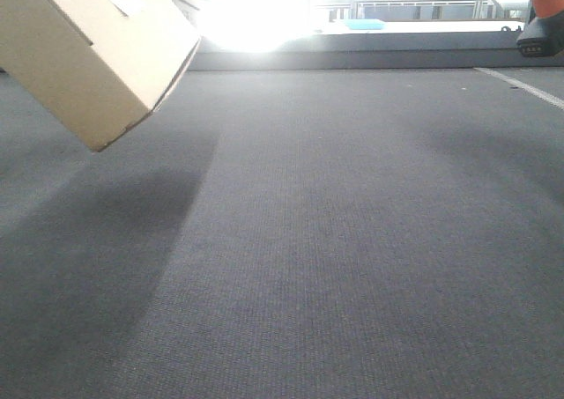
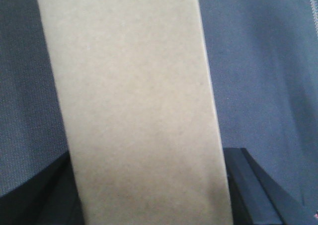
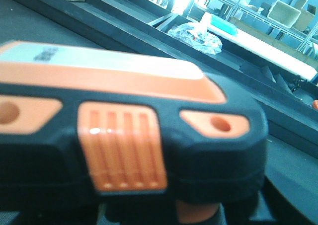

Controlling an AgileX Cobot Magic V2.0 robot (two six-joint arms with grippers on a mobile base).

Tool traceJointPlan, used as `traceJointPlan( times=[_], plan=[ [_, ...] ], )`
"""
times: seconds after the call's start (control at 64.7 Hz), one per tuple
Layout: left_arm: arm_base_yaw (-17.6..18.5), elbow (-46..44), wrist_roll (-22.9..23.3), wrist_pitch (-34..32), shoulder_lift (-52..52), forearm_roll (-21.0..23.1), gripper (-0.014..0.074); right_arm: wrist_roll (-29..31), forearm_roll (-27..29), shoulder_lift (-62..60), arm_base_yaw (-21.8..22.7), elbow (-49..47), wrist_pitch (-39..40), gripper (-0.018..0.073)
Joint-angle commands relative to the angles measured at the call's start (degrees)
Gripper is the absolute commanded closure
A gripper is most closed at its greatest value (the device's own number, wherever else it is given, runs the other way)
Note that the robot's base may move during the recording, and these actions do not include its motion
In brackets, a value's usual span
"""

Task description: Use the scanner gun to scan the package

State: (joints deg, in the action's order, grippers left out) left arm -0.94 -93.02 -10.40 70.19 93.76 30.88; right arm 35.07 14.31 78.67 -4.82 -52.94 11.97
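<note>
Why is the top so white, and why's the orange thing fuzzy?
Front view: daylight behind overexposes the top; the box throws a dark shadow on the carpet. Right wrist view: the scanner is too close, so blurred. Left wrist view: box soft too.

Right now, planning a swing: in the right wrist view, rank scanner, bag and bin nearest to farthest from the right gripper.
1. scanner: held, foreground.
2. bag: crumpled plastic, beyond, upper centre.
3. bin: beige, rack, upper right.

Grey woven carpet surface (image 1: 335, 240); white tape stripe (image 1: 520, 86) at far right.
</note>
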Motion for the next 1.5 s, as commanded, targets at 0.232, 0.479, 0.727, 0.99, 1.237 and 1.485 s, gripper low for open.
traceJointPlan(
  times=[0.232,0.479,0.727,0.99,1.237,1.485],
  plan=[
    [-0.09,-0.17,-0.05,-0.23,-0.88,0.69,0.0707,1.02,-0.23,2.38,0.09,-6.20,3.44,0.0713],
    [-0.09,-0.17,-0.05,-0.23,-0.88,-0.60,0.0707,1.02,-0.33,6.09,0.09,-9.88,3.44,0.0713],
    [-0.09,-0.17,-0.05,-0.23,-0.88,-0.77,0.0707,1.02,-2.50,6.98,0.09,-10.60,3.77,0.0713],
    [-0.09,-0.17,-0.05,-0.23,-0.88,-0.77,0.0707,1.02,-5.58,6.98,0.09,-10.60,3.80,0.0713],
    [-0.09,-0.17,-0.05,-0.23,-0.88,-0.77,0.0707,1.02,-6.91,7.24,-2.18,-10.60,5.66,0.0713],
    [-0.09,-0.17,-0.05,-0.23,-0.88,-0.77,0.0707,1.02,-6.91,10.49,-2.56,-13.36,6.43,0.0713]
  ],
)
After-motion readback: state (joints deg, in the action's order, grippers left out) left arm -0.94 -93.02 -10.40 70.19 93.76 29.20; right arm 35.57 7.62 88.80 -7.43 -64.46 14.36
